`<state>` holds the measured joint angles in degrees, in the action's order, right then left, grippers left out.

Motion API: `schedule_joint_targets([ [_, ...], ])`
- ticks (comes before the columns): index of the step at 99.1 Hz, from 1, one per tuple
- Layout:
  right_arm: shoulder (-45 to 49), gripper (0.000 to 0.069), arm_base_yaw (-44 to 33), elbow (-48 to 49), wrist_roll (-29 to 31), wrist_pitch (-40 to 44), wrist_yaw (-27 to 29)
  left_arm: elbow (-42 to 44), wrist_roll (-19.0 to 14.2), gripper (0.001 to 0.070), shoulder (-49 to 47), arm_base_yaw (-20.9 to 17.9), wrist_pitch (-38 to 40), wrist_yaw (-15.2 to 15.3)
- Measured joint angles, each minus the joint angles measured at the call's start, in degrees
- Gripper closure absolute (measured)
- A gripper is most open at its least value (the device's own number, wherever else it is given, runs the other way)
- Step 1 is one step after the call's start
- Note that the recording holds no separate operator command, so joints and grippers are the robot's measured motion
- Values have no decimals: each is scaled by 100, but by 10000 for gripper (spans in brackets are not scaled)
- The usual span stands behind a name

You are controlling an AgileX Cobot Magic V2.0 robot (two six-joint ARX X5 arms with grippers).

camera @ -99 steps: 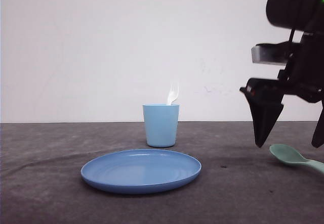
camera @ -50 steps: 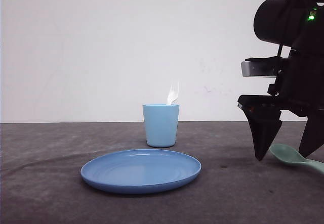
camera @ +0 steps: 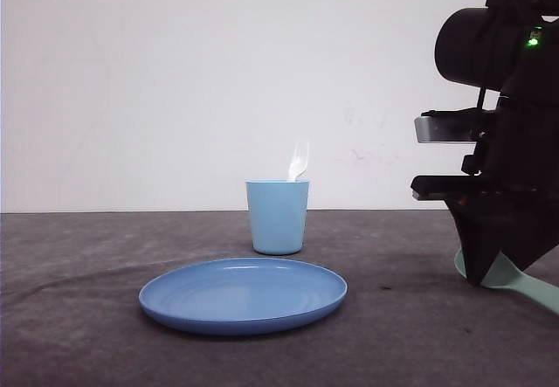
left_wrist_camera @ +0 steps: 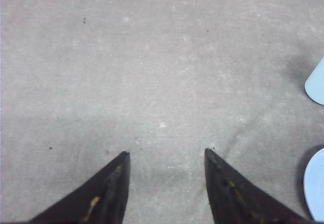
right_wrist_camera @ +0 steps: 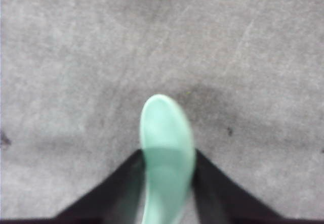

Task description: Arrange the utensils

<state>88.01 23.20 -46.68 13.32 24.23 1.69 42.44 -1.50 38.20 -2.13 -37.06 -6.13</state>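
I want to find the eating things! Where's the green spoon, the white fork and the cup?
green spoon (right_wrist_camera: 166,133), right wrist view, on its bowl.
white fork (camera: 299,162), front view, on its tines.
cup (camera: 278,218), front view, on its side wall.

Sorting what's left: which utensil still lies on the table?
The green spoon, flat on the table between the right claw's fingers. The white fork already stands in the cup.
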Motion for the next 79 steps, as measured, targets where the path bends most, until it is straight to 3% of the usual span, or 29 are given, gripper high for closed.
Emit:
schedule_joint_targets([
  [17, 0, 618, 0, 0, 0, -7, -9, 0, 0, 433, 0, 0, 2, 0],
  [79, -210, 636, 11, -466, -96, -127, -72, 0, 0, 433, 0, 0, 33, 0],
])
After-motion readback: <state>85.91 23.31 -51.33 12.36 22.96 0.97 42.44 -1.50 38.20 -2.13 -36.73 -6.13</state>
